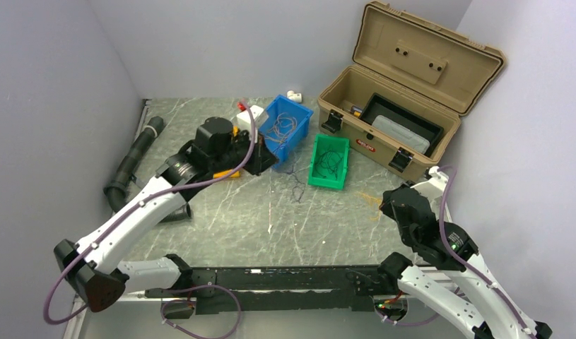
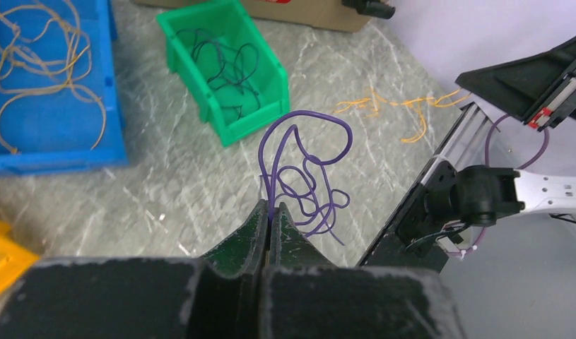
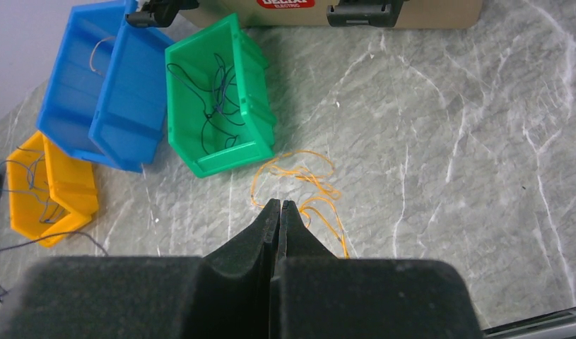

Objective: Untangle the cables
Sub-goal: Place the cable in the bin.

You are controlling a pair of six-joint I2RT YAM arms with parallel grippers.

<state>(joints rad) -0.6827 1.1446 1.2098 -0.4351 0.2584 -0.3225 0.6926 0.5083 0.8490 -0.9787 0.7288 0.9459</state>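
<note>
My left gripper is shut on a thin purple cable, whose tangled loops stick out past the fingertips above the table. In the top view this gripper is beside the blue bin, with the purple cable trailing below it. My right gripper is shut. A thin orange cable is held in its tips, its loops hanging out past them above the table. The top view shows the right gripper with the orange cable.
A green bin holds dark cables and a blue bin holds tan ones. A yellow bin with cables sits near the left arm. An open tan toolbox stands back right. A fat black hose lies at the left.
</note>
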